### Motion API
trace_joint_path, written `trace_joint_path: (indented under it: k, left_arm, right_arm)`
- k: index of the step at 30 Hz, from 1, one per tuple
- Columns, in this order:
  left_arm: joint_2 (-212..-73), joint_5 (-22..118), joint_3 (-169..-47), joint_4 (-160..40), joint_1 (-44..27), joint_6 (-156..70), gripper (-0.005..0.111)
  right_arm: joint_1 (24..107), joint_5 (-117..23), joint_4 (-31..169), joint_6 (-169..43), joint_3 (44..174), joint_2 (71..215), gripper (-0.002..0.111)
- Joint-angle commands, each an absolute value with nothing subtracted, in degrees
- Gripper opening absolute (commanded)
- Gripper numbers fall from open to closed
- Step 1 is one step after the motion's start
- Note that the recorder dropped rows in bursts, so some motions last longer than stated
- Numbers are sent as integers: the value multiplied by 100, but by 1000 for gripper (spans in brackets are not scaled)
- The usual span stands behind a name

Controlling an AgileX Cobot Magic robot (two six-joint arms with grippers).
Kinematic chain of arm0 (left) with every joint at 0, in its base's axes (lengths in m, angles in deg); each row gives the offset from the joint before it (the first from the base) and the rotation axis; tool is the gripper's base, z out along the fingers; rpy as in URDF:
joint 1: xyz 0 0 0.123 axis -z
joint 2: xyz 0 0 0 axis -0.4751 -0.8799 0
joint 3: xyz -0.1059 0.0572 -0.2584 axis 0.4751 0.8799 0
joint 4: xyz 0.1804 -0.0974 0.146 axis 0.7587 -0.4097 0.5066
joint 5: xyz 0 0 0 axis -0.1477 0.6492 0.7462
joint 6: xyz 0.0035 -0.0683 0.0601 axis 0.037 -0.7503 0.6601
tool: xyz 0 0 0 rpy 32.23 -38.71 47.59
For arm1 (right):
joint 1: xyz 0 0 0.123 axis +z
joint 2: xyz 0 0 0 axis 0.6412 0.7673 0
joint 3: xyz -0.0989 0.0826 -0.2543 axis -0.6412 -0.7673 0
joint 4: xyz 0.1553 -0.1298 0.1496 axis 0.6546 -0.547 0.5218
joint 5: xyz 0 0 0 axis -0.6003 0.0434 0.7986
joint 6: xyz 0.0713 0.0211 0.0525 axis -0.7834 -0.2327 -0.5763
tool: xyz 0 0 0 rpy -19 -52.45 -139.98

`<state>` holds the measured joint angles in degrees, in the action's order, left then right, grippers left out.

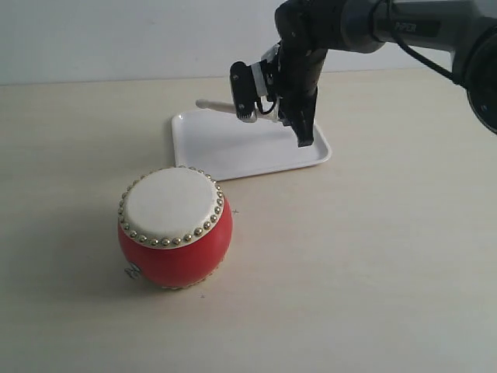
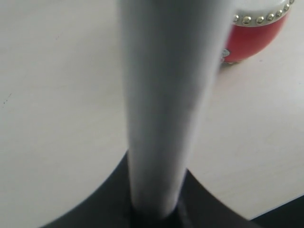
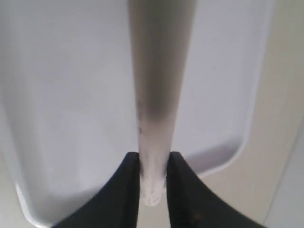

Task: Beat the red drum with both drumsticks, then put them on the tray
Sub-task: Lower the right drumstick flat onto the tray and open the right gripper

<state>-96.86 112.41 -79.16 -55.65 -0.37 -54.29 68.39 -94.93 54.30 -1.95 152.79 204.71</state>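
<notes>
Pale desk [image 1: 373, 256], right end effector [image 3: 153, 161] over the tray [image 1: 233, 148], pinched tight on a stick [image 3: 159, 71], left end effector [image 2: 154, 211] gripping the other stick [image 2: 166, 85], drum [image 1: 175, 249] nearby

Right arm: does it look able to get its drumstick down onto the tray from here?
Probably yes. The right gripper, shut on a drumstick, hangs over the tray. The right wrist view shows only bare tray surface beneath the stick, with nothing between them.

Right arm [image 1: 419, 27] dark grey, black cable [image 1: 435, 66]; fingers [image 3: 118, 194] black, tapered.
</notes>
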Motion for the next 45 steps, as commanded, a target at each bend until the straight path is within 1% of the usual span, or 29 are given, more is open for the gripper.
trace_joint_path:
  k: [1, 9, 13, 32, 39, 45]
  left_arm:
    - [-9654, 11137, -7911, -5605, -39, -5405, 0]
    - [-9654, 11168, -7911, -5605, -39, -5405, 0]
    - [-9654, 11168, -7911, -5605, -39, -5405, 0]
    - [-9654, 11156, -7911, -5605, -39, -5405, 0]
    - [-9654, 11156, -7911, -5605, -39, -5405, 0]
    - [-9654, 11156, -7911, -5605, -39, -5332, 0]
  right_arm:
    - [6965, -9129, 5253, -253, 15342, 20593, 0]
    - [6989, -9116, 4776, -880, 15342, 20716, 0]
    - [6989, -9052, 4497, -1542, 15342, 20716, 0]
    - [6989, -8937, 4498, -1411, 15342, 20796, 0]
    - [6989, -8937, 4578, -1411, 15342, 20796, 13]
    - [6989, -8929, 4578, -1411, 15342, 20796, 18]
